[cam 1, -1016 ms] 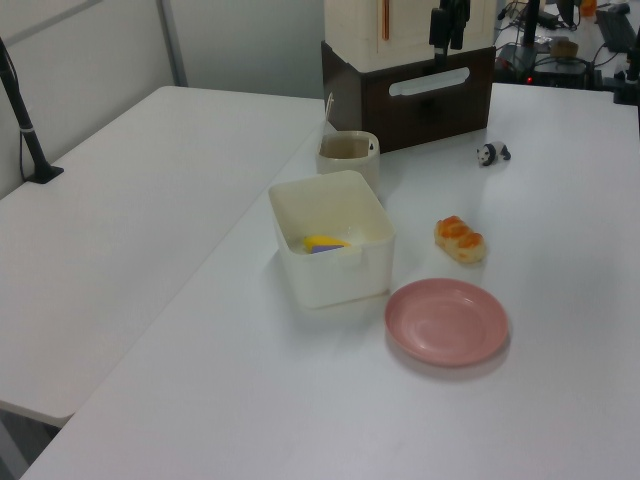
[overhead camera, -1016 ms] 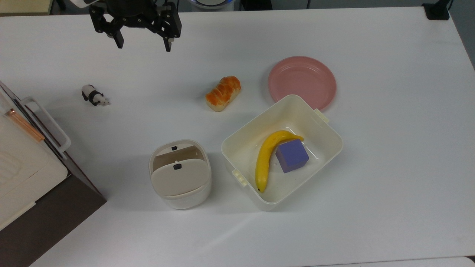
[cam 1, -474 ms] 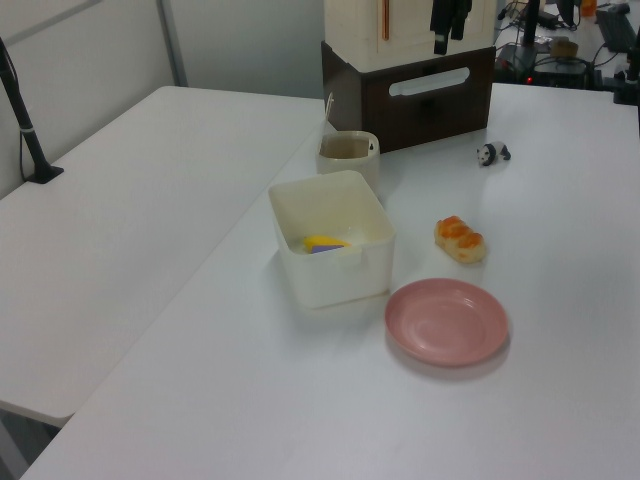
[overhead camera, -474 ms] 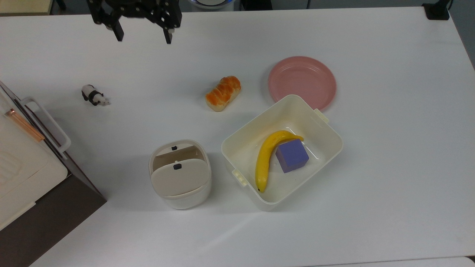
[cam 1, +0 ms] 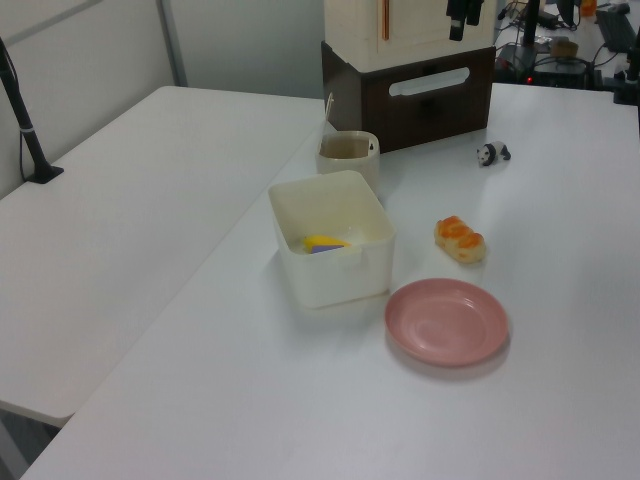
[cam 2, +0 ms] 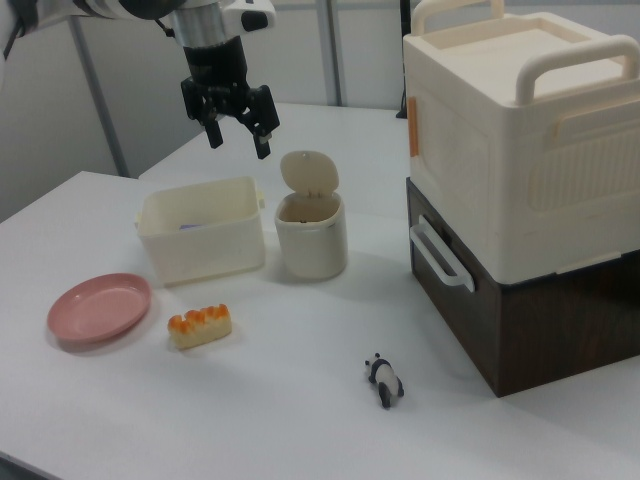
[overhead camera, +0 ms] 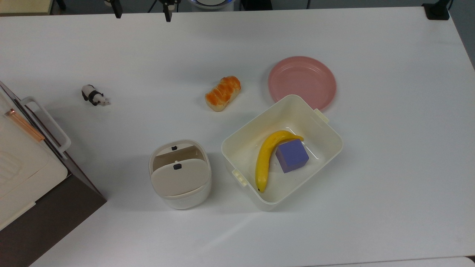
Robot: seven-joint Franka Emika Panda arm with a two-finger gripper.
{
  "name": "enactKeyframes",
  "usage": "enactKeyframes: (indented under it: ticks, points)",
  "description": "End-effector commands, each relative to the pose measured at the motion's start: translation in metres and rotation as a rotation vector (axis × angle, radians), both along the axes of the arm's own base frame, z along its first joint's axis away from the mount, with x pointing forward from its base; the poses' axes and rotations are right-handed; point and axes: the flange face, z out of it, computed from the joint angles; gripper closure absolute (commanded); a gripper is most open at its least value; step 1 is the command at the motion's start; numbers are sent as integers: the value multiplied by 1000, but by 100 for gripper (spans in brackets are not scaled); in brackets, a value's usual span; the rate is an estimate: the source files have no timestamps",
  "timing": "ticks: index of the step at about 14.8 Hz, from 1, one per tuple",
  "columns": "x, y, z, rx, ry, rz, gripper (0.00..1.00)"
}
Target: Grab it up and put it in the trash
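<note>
The trash (overhead camera: 180, 174) is a small cream bin standing on the white table, with its flap lid tilted so the opening shows; it also appears in the left view (cam 1: 348, 150) and the right view (cam 2: 310, 225). The "it" of the task is out of view. My gripper (cam 2: 238, 135) hangs high above the table in the right view, open, with nothing between its fingers. In the top view its two fingertips (overhead camera: 118, 11) poke in at the upper edge, far from the trash. In the left view the gripper (cam 1: 463, 15) sits at the top edge.
A toy panda (overhead camera: 94, 95), a bread roll (overhead camera: 222, 93) and a pink plate (overhead camera: 302, 78) lie on the table. A cream tub (overhead camera: 237, 144) holds a banana and a purple cube. A cream box on a dark cabinet (overhead camera: 22, 163) stands at the top view's left.
The open gripper has moved toward the top view's upper edge, so just its fingertips remain there. Nothing on the table has moved.
</note>
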Motion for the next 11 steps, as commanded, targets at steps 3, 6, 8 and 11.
enactKeyframes:
  ticks: [3, 6, 8, 11]
  points:
    - [-11, 4, -6, 34, 1, -5, 0]
    - [-11, 7, -8, 33, 7, -1, 0]
    - [-12, 7, -7, 32, 6, -1, 0]
    - [-11, 7, -8, 32, 8, -1, 0]
